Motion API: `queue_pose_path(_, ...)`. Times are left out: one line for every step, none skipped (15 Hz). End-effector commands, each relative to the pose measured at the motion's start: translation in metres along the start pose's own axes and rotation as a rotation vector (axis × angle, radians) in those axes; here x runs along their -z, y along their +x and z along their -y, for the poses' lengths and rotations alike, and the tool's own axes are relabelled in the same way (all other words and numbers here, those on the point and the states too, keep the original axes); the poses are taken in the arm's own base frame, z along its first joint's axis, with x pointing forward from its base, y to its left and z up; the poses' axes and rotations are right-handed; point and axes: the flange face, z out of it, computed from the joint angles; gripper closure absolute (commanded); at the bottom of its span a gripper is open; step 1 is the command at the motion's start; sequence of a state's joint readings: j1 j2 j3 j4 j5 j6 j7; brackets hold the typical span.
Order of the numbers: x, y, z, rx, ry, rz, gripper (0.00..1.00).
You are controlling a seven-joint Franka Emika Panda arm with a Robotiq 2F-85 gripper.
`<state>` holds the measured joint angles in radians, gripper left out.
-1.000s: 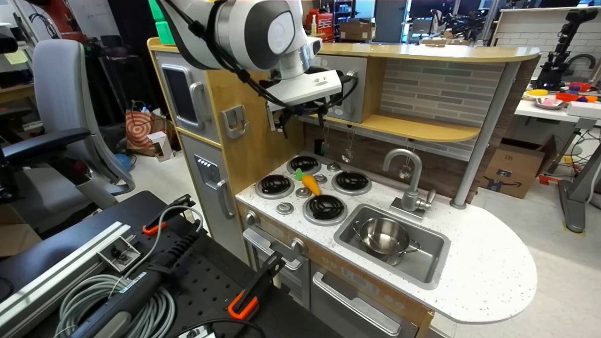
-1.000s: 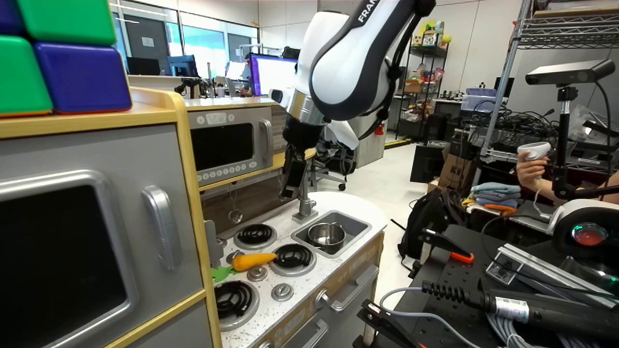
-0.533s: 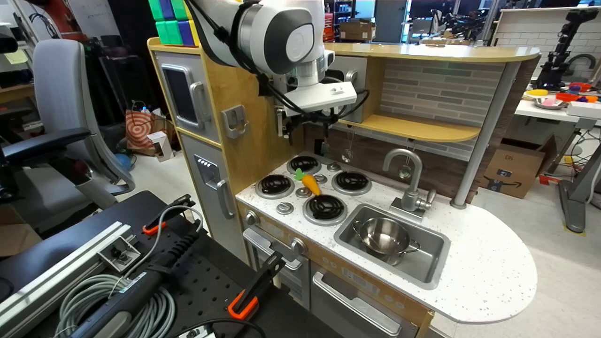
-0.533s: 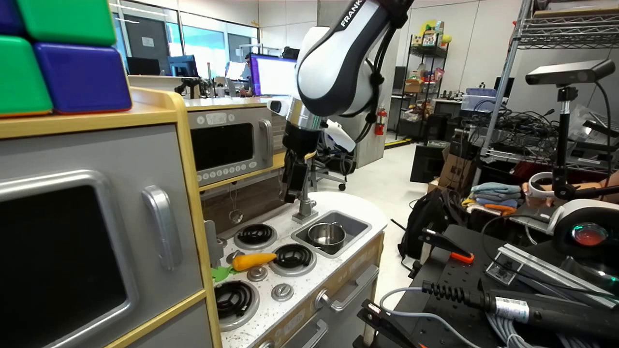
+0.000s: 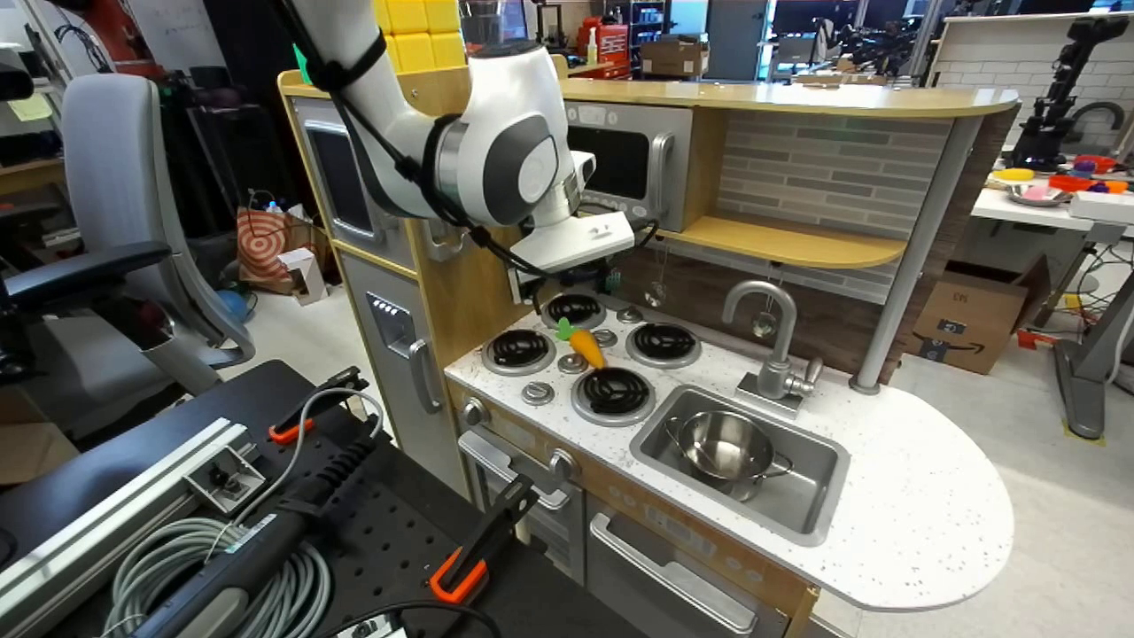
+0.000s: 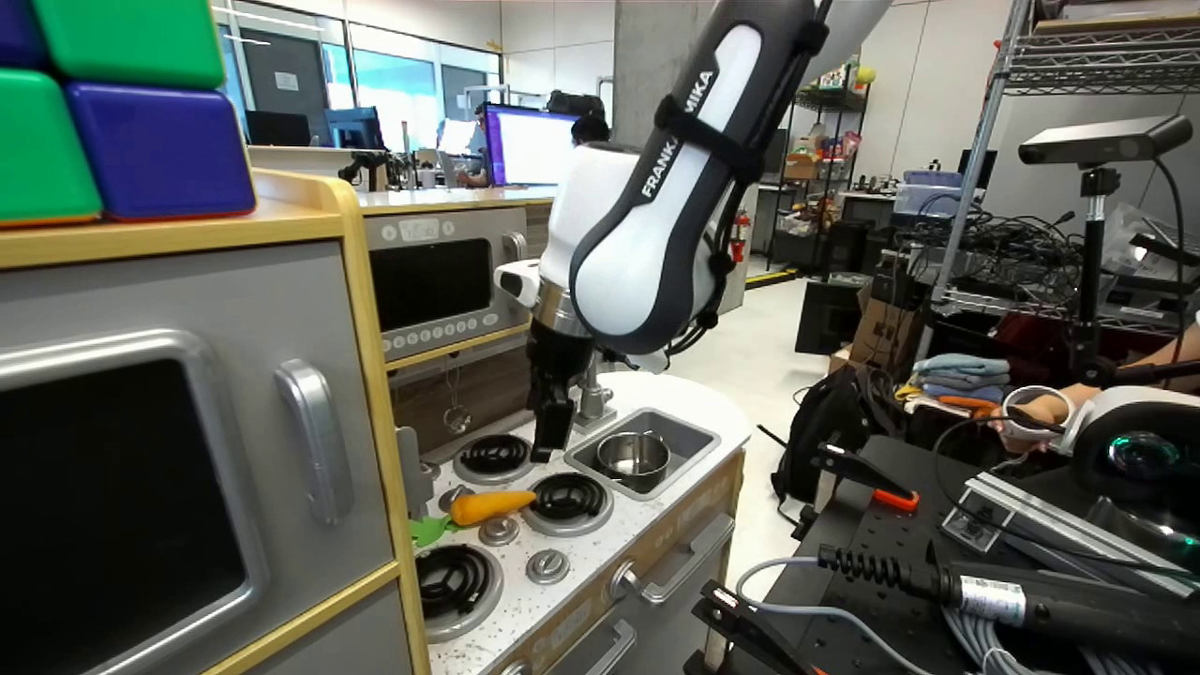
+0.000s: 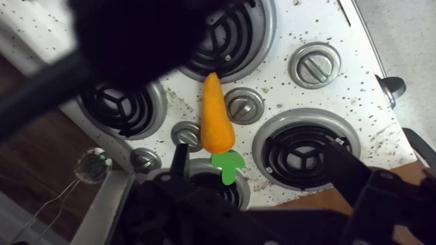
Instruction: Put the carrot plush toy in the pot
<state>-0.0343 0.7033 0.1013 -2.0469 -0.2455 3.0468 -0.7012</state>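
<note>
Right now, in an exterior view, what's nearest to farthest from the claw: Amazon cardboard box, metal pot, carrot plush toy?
1. Carrot plush toy: on the stovetop, lower than the claw.
2. Metal pot: in the sink, picture-right of the stovetop.
3. Amazon cardboard box: on the floor, farther right.

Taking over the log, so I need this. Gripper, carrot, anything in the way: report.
Gripper open, above the stovetop. Carrot plush toy on the stovetop, ungripped. Pot in the sink. Stove knobs close beside the carrot.
</note>
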Motion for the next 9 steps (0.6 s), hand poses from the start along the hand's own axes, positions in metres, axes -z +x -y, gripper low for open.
queue_pose_path(-0.036, 0.018, 0.010, 0.025, -0.024, 0.010, 0.00)
queue_pose_path(-0.043, 0.022, 0.009, 0.026, -0.040, 0.009, 0.00)
queue_pose_path(-0.049, 0.026, 0.008, 0.027, -0.056, 0.009, 0.00)
queue_pose_path(-0.053, 0.028, 0.004, 0.017, -0.075, 0.003, 0.00)
queue_pose_path(-0.058, 0.030, 0.002, 0.008, -0.076, 0.008, 0.00)
queue_pose_path(-0.063, 0.031, -0.001, -0.002, -0.085, 0.008, 0.00)
queue_pose_path(-0.068, 0.031, -0.003, -0.014, -0.088, 0.017, 0.00)
queue_pose_path(-0.073, 0.031, -0.003, -0.028, -0.069, 0.033, 0.00)
queue_pose_path(-0.077, 0.032, -0.004, -0.046, -0.062, 0.034, 0.00)
